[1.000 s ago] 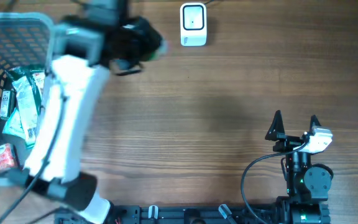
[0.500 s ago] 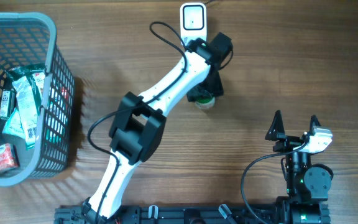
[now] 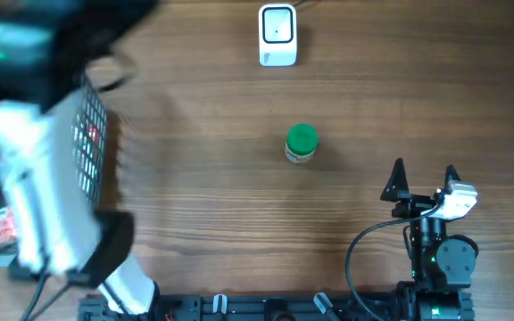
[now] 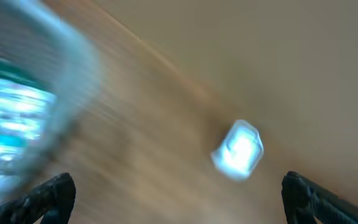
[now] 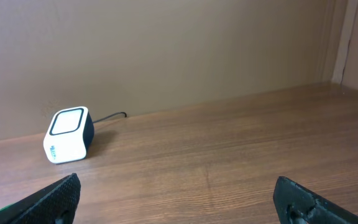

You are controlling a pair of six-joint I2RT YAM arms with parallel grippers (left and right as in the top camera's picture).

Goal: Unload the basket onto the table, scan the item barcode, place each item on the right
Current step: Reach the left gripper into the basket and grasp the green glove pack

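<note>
The item, a small jar with a green cap [image 3: 302, 143], stands alone on the wooden table in front of the white barcode scanner [image 3: 277, 36]. My left arm [image 3: 34, 178] is a blur over the basket at the far left. In the left wrist view the left gripper [image 4: 179, 196] is open, its fingertips [image 4: 51, 196] wide apart with nothing between them, and the scanner [image 4: 238, 149] is a pale smear. My right gripper [image 3: 425, 181] rests open at the front right, empty, and its wrist view faces the scanner [image 5: 68, 135].
A grey mesh basket [image 3: 92, 143] stands at the left edge, with a red packet [image 3: 3, 227] inside. The scanner's cable [image 5: 110, 116] runs back to the wall. The right arm's base [image 3: 440, 259] sits at the front edge.
The left gripper has opened and let go of the green-capped jar near the scanner. The left arm has then swung left over the basket. The right arm has not moved.
</note>
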